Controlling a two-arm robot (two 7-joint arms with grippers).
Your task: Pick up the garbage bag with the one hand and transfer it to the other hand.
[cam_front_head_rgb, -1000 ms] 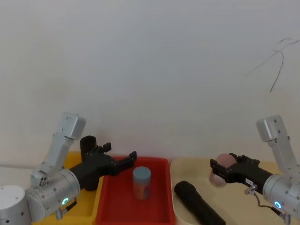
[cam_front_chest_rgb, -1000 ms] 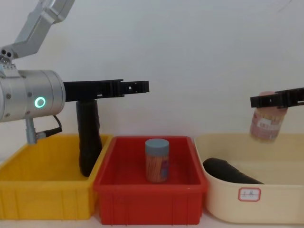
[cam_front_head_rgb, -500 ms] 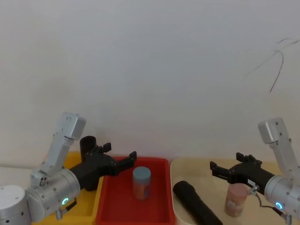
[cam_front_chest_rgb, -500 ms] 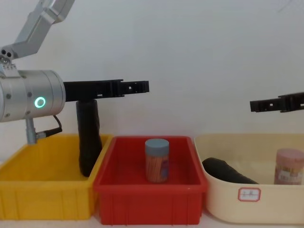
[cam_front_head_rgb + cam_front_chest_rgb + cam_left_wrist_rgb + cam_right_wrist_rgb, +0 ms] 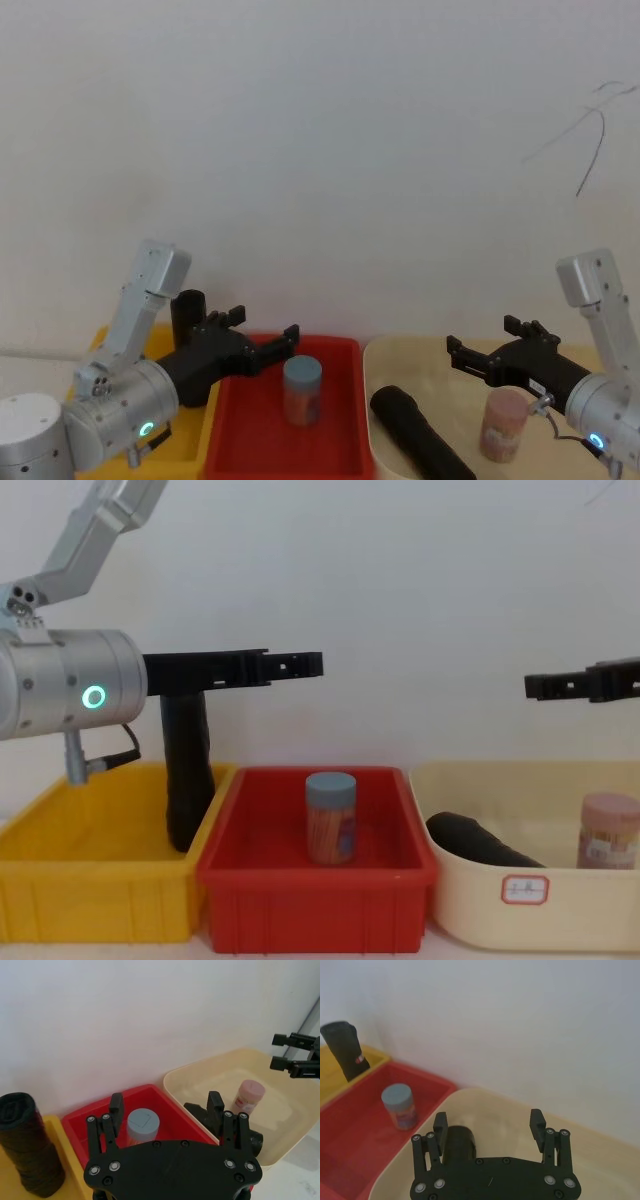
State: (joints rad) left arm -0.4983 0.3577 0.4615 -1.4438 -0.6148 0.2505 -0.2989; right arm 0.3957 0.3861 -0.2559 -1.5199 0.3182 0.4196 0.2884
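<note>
Garbage bag (image 5: pixel 186 778): you've got it standing upright in the yellow bin (image 5: pixel 60 852), leaning at the corner nearest the red bin (image 5: pixel 310 895); its red-and-white label shows in your right wrist view.
Left gripper (image 5: pixel 262 343): green ring lit, fingers spread, nothing between them, hovering above the red bin just beside the bag.
Right gripper (image 5: pixel 487 352): blue ring, fingers parted and empty, hanging over the cream tub (image 5: pixel 600 910).
Red bin: a blue-lidded jar (image 5: pixel 302 389) stands upright at its middle.
Cream tub: a plain black roll (image 5: pixel 420 432) lies on its side, a pink-lidded jar (image 5: pixel 502 425) upright beside it.
Room: bare white wall right behind your bins.
</note>
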